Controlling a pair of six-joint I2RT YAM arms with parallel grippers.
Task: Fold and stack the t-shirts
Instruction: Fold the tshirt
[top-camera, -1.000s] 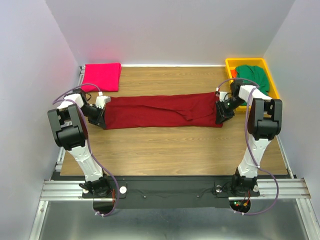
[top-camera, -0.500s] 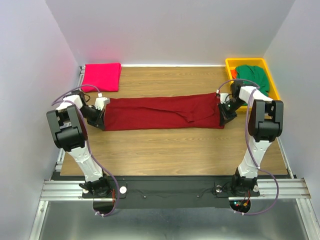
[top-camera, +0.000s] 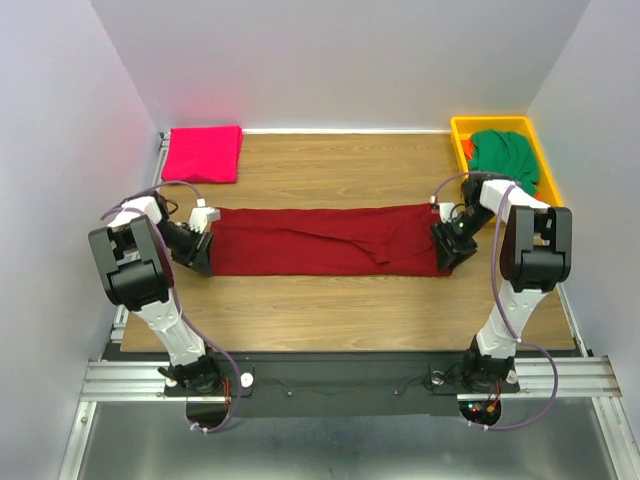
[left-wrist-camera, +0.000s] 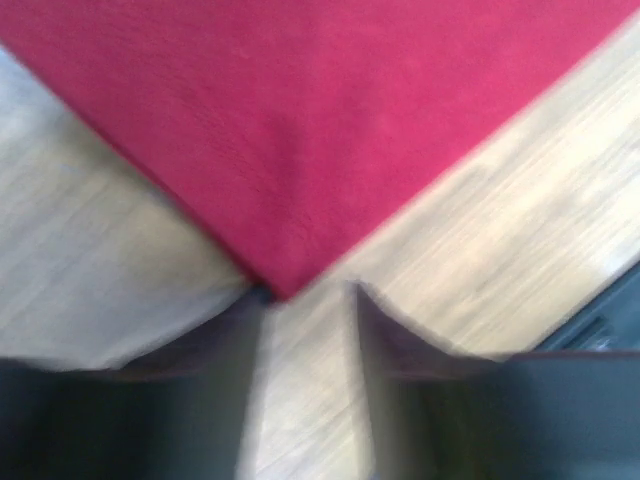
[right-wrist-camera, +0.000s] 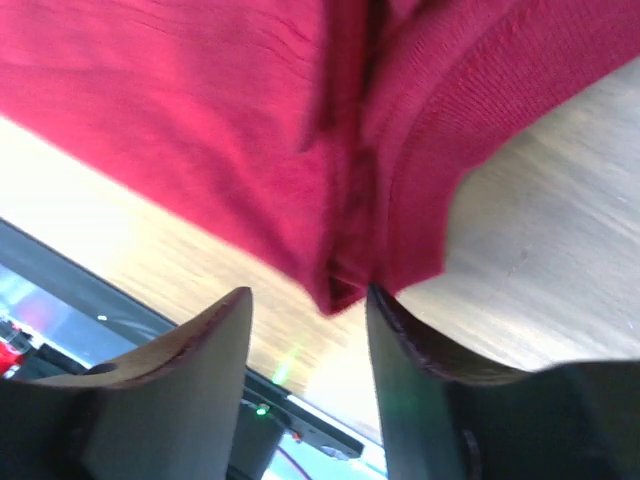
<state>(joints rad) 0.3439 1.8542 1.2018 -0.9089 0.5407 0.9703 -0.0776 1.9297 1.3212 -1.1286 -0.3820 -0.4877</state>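
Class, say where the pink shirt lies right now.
Top view: the pink shirt lies folded on the table at its far left corner, beyond the maroon shirt.

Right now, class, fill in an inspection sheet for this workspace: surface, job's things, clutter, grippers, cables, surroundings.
Surface: wooden table, shirts lying on it.
Job's things: maroon shirt folded into a long strip across the middle; pink shirt folded at the far left corner; green shirt bunched in the bin.
Clutter: yellow bin at far right; orange thing inside, too small to tell.
Grippers: left gripper open at the strip's left corner; right gripper open at its right corner.
Cables: purple cables loop along both arms.
Surroundings: white walls; metal rail at the near edge.
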